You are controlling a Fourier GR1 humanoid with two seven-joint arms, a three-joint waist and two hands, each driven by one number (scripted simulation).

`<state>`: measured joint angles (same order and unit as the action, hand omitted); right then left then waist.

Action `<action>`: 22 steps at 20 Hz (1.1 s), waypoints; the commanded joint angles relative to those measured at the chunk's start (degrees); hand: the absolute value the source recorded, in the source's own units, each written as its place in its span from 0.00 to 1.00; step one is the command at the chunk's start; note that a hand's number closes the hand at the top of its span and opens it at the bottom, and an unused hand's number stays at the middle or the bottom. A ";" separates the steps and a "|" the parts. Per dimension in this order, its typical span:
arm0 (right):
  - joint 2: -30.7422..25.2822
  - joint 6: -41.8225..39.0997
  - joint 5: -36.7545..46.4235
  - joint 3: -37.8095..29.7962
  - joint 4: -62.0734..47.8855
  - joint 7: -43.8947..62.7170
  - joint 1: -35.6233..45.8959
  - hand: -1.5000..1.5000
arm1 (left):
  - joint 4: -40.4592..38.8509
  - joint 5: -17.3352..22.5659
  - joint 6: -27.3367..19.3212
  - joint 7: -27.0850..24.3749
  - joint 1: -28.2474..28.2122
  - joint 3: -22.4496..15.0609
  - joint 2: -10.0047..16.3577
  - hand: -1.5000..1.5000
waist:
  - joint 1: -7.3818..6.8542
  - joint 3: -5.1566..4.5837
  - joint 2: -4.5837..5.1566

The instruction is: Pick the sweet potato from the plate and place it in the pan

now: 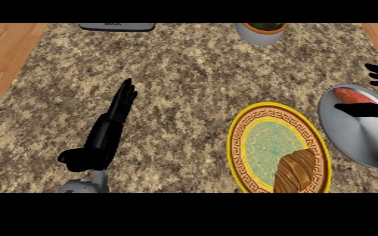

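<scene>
Over at the right edge of the counter (184, 80), all the action sits above the grey pan (347, 140). A reddish-orange oblong, which I take for the sweet potato (353, 95), lies inside the pan's upper part, and the right hand (356, 109) comes in from the side, right up against it. Most of that hand is cut off by the view's edge, so I cannot tell whether it grips the potato or has let go. Just beside the pan, rims meeting in this view, is the yellow-rimmed plate (240, 145). A brown striped lump (299, 172) rests on the plate's lower right, and it is a croissant. The left hand (111, 125) rests well apart at the left, fingers straight and pressed together, holding nothing. By my reading this is the release, the last step of the job. To do it well, let the potato settle on the pan's floor rather than its sloped wall before opening. Then open wide and lift straight up, so nothing drags it back over the rim toward the plate. Keep the wrist off the pan's edge so the pan doesn't shift, and watch for a roll, because that shape can wander.
</scene>
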<state>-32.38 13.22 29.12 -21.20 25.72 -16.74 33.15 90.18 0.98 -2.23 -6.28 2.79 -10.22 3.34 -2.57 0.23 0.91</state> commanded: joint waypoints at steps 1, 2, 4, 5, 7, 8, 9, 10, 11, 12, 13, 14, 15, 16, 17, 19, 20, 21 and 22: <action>0.03 1.29 -3.99 -4.37 -4.08 -7.96 3.09 0.00 | -0.43 -0.27 -0.74 1.33 1.59 0.86 -0.14 0.50 | 0.48 0.05 -0.04; 0.69 1.70 -6.28 -6.38 -3.14 -10.23 2.49 0.00 | -0.63 -1.37 -0.68 -2.43 -2.21 -1.60 -1.31 0.50 | 0.49 0.06 -0.09; 0.86 1.40 -9.26 -8.97 -2.49 -13.13 2.98 0.00 | -3.20 0.69 0.55 -2.46 0.55 2.17 0.44 0.50 | 1.30 -0.03 -0.21; -0.46 0.03 -10.07 -10.05 -4.98 -13.82 3.81 0.00 | -2.68 0.32 0.11 -2.24 -0.91 1.20 -0.27 0.50 | 0.77 0.01 -0.10; -1.13 -2.29 -12.78 -12.07 -4.98 -14.28 4.65 0.00 | -1.73 -0.69 -0.84 -1.58 -0.61 0.01 -1.33 0.50 | 1.27 -0.06 -0.39; -2.65 -5.72 -14.85 -13.77 -5.16 -16.96 1.58 0.00 | 0.84 0.32 -0.39 1.54 0.40 1.71 0.39 0.50 | 1.67 -0.05 -0.54; -5.05 -7.62 -15.10 -14.06 -6.44 -15.65 1.87 0.00 | -1.76 0.52 -0.09 -0.43 0.66 2.71 0.50 0.50 | 1.75 -0.09 -0.49; -3.71 -9.19 -16.69 -14.71 -5.44 -15.85 1.22 0.00 | 1.73 1.00 -0.01 3.45 1.37 2.30 0.68 0.50 | 2.05 -0.12 -0.74; -6.52 -14.50 -18.20 -15.86 -6.07 -16.17 -0.37 0.00 | -1.88 -0.24 -0.57 -1.15 -1.59 1.32 -0.46 0.50 | 2.37 -0.14 -0.72; -6.33 -15.83 -19.09 -16.28 -6.32 -17.72 -1.19 0.00 | -0.30 -0.71 -0.46 -0.22 -1.44 0.83 -0.13 0.50 | 2.23 -0.13 -0.74; -9.47 -19.90 -19.91 -16.56 -5.46 -15.55 -0.84 0.00 | 0.00 -0.64 -0.27 -1.74 -3.55 0.65 -0.11 0.50 | 2.43 -0.18 -0.90; -8.30 -22.28 -21.55 -17.92 -6.47 -19.21 -4.65 0.00 | 2.88 0.92 0.37 3.05 -1.65 1.98 1.15 0.50 | 2.62 -0.12 -0.93; -8.78 -23.87 -21.84 -17.72 -6.50 -19.65 -5.55 0.00 | 1.29 -0.53 -0.97 1.80 -0.19 2.50 0.84 0.50 | 2.64 -0.15 -0.86; -9.33 -28.04 -22.68 -18.09 -6.98 -21.48 -7.39 0.00 | 2.11 -0.66 -0.24 0.95 -2.83 0.90 0.55 0.50 | 2.64 -0.14 -0.90; -10.20 -31.52 -23.40 -18.07 -6.62 -20.58 -7.67 0.00 | 1.36 0.95 0.07 3.02 -0.14 2.55 0.56 0.50 | 2.94 -0.17 -0.94; -11.00 -36.10 -24.00 -17.65 -6.56 -22.14 -8.92 0.00 | -3.61 -0.39 -0.34 -0.99 1.62 3.47 0.33 0.50 | 2.96 -0.20 -0.83; -11.47 -37.00 -23.05 -16.74 -7.00 -24.75 -11.94 0.00 | 3.94 0.39 0.72 2.91 -2.79 2.27 1.77 0.50 | 2.37 -0.15 -0.91; -11.84 -39.17 -23.22 -16.70 -7.17 -27.24 -13.95 0.00 | 0.32 0.94 0.49 2.08 -0.26 3.24 0.77 0.50 | 2.65 -0.15 -0.82; -11.67 -39.69 -23.66 -16.27 -6.22 -27.27 -13.79 0.00 | 1.09 -0.20 0.35 1.24 -2.04 1.51 0.01 0.50 | 2.51 -0.18 -0.87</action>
<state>-42.81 -20.01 6.60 -37.98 19.07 -40.21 23.27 90.86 1.08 -2.13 -4.95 1.71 -8.05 3.86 -0.01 0.07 0.07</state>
